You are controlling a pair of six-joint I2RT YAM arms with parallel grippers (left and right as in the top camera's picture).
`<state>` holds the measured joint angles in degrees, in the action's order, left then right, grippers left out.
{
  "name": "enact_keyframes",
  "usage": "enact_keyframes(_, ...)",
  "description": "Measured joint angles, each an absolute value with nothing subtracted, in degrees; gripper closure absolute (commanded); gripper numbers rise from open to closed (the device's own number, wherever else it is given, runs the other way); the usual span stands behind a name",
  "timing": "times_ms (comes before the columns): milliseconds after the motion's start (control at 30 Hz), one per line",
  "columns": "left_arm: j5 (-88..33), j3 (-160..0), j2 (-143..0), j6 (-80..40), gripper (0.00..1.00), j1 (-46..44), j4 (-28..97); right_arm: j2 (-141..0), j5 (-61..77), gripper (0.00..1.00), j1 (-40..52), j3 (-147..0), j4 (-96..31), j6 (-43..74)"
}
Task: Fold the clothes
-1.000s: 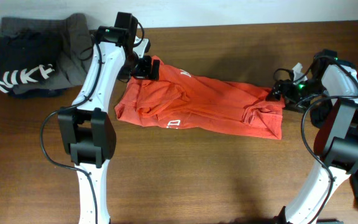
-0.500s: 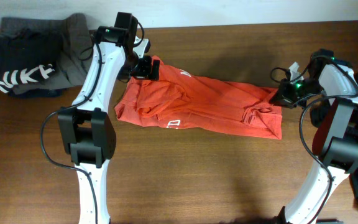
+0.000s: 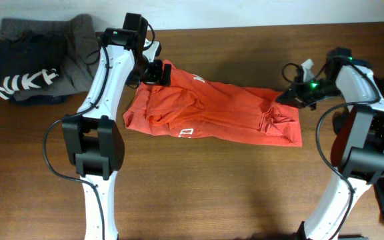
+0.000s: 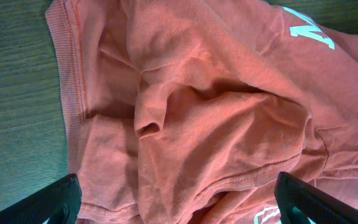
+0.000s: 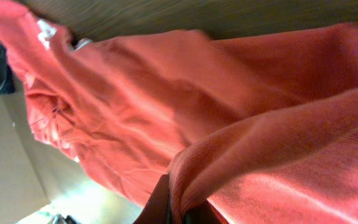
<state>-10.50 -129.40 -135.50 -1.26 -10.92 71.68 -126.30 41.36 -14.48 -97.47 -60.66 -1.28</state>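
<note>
At the counter's (image 3: 199,193) far left sits a dark clothes pile (image 3: 25,67), untouched. Next, my left tool (image 3: 155,72) hangs wide and empty over the orange shirt's (image 3: 212,110) left end. That shirt lies crumpled, its long axis running left-right across the counter. My right tool (image 3: 293,97) pinches its upper right corner, so the fold likely runs leftward.
</note>
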Motion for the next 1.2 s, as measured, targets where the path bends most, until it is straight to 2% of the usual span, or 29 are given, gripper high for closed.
enact_keyframes(67, -10.5, -129.4, -135.5, -1.26, 0.01, -10.92, 71.68, -126.3, 41.91, 0.96, -12.99, -97.49, -60.55, -1.23)
enact_keyframes(133, -10.5, -129.4, -135.5, -1.26, 0.01, -10.92, 71.68, -126.3, 42.17, 0.52, -11.25, -97.51, -60.29, -1.26)
enact_keyframes(167, -10.5, -129.4, -135.5, -1.26, 0.01, -10.92, 71.68, -126.3, 42.19, 0.27, -10.31, -97.51, -59.92, -1.13)
enact_keyframes(200, -10.5, -129.4, -135.5, -1.26, 0.01, -10.92, 71.68, -126.3, 42.15, 0.09, -9.65, -97.51, -59.7, -0.75)
enact_keyframes(233, -10.5, -129.4, -135.5, -1.26, 0.01, -10.92, 71.68, -126.3, 41.93, 0.04, -8.82, -97.54, -59.4, -0.93)
enact_keyframes(467, -10.5, -129.4, -135.5, -1.26, 0.01, -10.92, 71.68, -126.3, 35.86, 0.07, -5.98, -97.69, -60.25, 2.48)
enact_keyframes(633, -10.5, -129.4, -135.5, -1.26, 0.01, -10.92, 71.68, -126.28, 32.69, 0.08, -7.05, -101.34, -66.85, 3.07)
enact_keyframes(800, -10.5, -129.4, -135.5, -1.26, 0.01, -10.92, 71.68, -124.73, 25.96, 0.01, -7.86, -105.89, -75.18, 3.18)
enact_keyframes(933, -10.5, -129.4, -135.5, -1.26, 0.01, -10.92, 71.66, -122.34, 21.04, 0.01, -7.9, -106.94, -82.02, 2.9)
enact_keyframes(1067, -10.5, -129.4, -135.5, -1.26, 0.01, -10.92, 71.61, -122.04, 18.83, 0.0, -7.88, -105.62, -82.89, 1.19)
enact_keyframes(1167, -10.5, -129.4, -135.5, -1.26, 0.01, -10.92, 71.48, -122.04, 18.41, 0.09, -7.88, -102.19, -81.36, 0.51)
enact_keyframes(1200, -10.5, -129.4, -135.5, -1.26, 0.01, -10.92, 71.48, -122.04, 18.5, 0.16, -7.88, -100.77, -80.34, 0.14)
